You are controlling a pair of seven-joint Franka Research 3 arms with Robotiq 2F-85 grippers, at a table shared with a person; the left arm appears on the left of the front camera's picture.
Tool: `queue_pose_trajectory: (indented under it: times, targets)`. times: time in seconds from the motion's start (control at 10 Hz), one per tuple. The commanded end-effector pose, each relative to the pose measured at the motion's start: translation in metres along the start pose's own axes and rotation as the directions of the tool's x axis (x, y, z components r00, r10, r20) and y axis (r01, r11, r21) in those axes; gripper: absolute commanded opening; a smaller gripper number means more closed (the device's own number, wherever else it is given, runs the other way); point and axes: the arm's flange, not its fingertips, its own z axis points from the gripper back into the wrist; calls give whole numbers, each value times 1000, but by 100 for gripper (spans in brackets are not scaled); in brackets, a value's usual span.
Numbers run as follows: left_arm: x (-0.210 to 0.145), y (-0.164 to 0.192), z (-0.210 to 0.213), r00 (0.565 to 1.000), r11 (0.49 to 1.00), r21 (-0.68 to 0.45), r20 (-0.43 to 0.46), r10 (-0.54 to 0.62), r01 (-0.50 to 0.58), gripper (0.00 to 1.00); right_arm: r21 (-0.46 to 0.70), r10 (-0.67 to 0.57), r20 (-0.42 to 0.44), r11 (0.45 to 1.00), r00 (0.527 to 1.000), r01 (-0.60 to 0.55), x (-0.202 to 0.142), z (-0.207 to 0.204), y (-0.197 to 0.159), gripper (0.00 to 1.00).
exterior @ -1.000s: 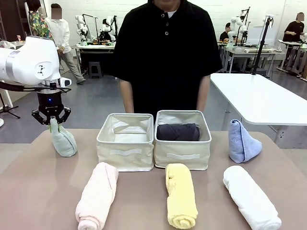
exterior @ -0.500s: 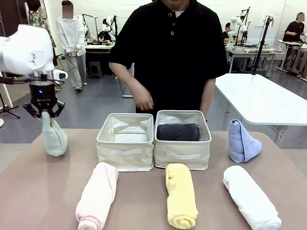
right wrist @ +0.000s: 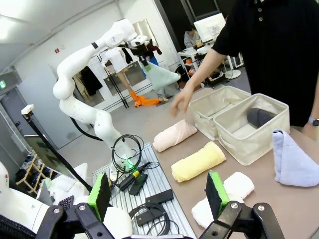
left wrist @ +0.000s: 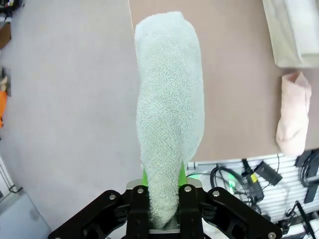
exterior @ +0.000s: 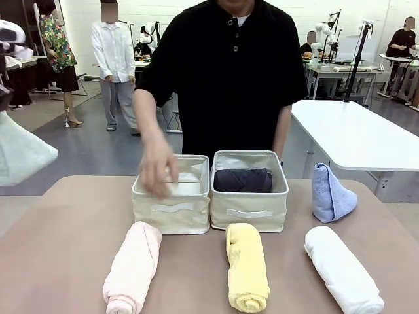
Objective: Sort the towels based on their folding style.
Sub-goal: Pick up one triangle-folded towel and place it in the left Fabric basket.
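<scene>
Robot body finish
Left arm (right wrist: 70, 82) white, rounded joints; left claw (left wrist: 163, 174) and right claw (right wrist: 159, 194) black, green pads, round screw heads.

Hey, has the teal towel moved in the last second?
Yes. The pale teal towel has gone up and left, away from the left basket, off the table to the picture's left edge.

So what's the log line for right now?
left end effector: shut on teal towel, off table | right end effector: open | person's hand: at left basket

A pale teal towel (left wrist: 169, 109), pink towel (exterior: 133, 265), yellow towel (exterior: 247, 265), white towel (exterior: 342, 268), beige baskets (exterior: 171, 221).
</scene>
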Motion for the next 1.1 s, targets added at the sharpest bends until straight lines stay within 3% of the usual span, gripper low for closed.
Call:
queue_pose_trajectory:
  times: [0.0,0.2,0.4,0.5,0.7,1.0]
  targets:
    - [2,-5,-15,990,990,-18,-38,-138,137,4,5,-6,-2,1000,1000,6,1,-1,-1,100]
    - [-38,14,-21,989,989,8,-24,-147,147,4,5,-6,-2,1000,1000,6,1,-1,-1,100]
    - [-120,54,-30,998,989,-138,32,-50,54,4,5,-6,-2,1000,1000,6,1,-1,-1,100]
    - [-150,56,-36,996,984,-177,81,33,-19,4,5,-6,-2,1000,1000,6,1,-1,-1,100]
    - [-152,47,-37,989,970,-220,83,125,-104,4,5,-6,-2,1000,1000,6,1,-1,-1,100]
    - [-121,35,-35,991,960,-253,32,130,-118,4,5,-6,-2,1000,1000,6,1,-1,-1,100]
